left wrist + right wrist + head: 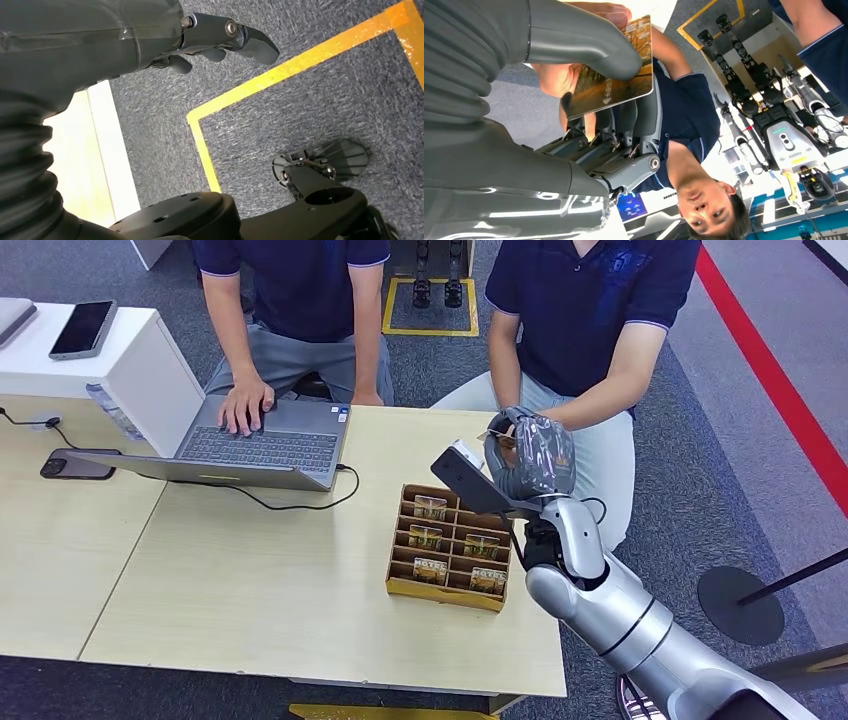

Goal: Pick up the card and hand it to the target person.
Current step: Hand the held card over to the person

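My right hand (530, 455) is raised past the table's far right edge, in front of the seated person in the dark polo (590, 310). Up close it pinches the card (611, 75), a picture card in autumn colours, between the thick thumb (579, 42) and the darker fingers (624, 135). The person's hand (551, 77) lies right behind the card, and their fingertips (609, 9) touch its edge. From above, their forearm (610, 390) runs to my hand, which hides most of the card. My left hand (220, 35) hangs over grey carpet with its fingers apart and nothing in them.
A wooden compartment box (400, 580) with several more cards stands on the table just left of my right arm. A second person types on a laptop (260, 445) at the far side, its cable trailing across the table. A phone (75, 468) lies at the left.
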Robot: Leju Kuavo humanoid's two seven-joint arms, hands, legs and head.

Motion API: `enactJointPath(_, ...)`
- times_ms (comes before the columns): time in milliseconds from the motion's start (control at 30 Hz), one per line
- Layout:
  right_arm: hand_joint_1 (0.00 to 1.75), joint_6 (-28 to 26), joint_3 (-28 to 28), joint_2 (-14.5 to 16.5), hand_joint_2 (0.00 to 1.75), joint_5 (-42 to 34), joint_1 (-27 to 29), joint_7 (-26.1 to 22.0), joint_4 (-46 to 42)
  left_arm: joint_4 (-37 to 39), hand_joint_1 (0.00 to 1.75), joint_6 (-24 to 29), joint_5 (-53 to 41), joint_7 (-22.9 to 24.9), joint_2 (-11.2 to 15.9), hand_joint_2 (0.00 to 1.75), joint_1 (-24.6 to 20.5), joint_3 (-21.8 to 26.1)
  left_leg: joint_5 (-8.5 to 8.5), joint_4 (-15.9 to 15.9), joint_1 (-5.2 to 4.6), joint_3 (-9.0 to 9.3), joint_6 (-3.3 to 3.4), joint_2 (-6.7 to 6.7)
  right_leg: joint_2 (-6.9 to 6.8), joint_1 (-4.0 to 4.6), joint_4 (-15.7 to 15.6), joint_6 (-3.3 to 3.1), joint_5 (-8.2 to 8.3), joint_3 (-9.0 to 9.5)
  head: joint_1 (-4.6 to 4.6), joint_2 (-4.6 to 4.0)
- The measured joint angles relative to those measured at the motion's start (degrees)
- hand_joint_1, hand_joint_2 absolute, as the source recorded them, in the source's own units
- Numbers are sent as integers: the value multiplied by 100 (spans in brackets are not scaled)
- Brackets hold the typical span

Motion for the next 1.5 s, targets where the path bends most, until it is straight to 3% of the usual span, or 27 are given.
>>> enactJointPath(33, 146, -3, 0, 0, 175, -2, -2, -4, 27, 0, 0, -18, -5, 14, 0, 175, -3, -8, 0, 0, 0, 0, 0, 0, 0, 0, 0, 0, 0, 0, 0, 0)
enactJointPath(100, 148, -13, 0, 1, 175, -15, -6, -15, 84, 0, 0, -41, -14, 78, -1, 175, -10, -22, 0, 0, 0, -1, 0, -1, -1, 0, 0, 0, 0, 0, 0, 0)
enactJointPath(200, 137, -37, 1, 2, 175, -42, -6, -22, 174, 1, 0, -45, 2, 134, -3, 44, -15, -28, 0, 0, 0, -2, 0, -1, -1, 0, 0, 0, 0, 0, 0, 0)
enactJointPath(233, 124, -49, 1, 2, 175, -46, -6, -24, 203, 1, 0, -51, 12, 131, -4, 0, -15, -28, 0, 0, 0, -2, 0, -1, -1, 0, 0, 0, 0, 0, 0, 0)
enactJointPath(467, 43, -140, 2, 2, 175, -19, -6, -17, 325, 0, 0, -102, 73, 181, -9, 0, -14, -30, 0, 0, 0, -2, 0, -1, -1, 0, 0, 0, 0, -2, 1, 0)
enactJointPath(633, 19, -175, 2, 1, 175, 56, 1, 44, 332, 0, 0, -86, 69, 209, -9, 0, -15, -34, 0, 0, 0, -1, 0, 0, 0, 0, 0, 0, 0, -2, -1, 0)
enactJointPath(800, 9, -209, -6, -39, 175, 150, 53, 134, 294, 0, 0, -79, 8, 221, -9, 0, -17, -73, 0, 1, 0, 0, 0, 0, 0, 0, 0, 0, 0, -3, 0, 0)
enactJointPath(1367, 7, -242, -161, -239, 175, 239, 335, 271, 6, 1, 0, -79, -24, 194, -9, 0, -88, -166, 0, 1, 0, 1, 0, 2, 2, 0, 0, 0, 0, -3, 0, 0)
enactJointPath(1500, 8, -336, -227, -274, 175, -56, 422, 173, -76, 0, 0, -49, -1, 179, -8, 0, -83, -166, 0, 1, 0, 1, 0, 0, 0, 0, 0, 0, 0, -3, 0, 0)
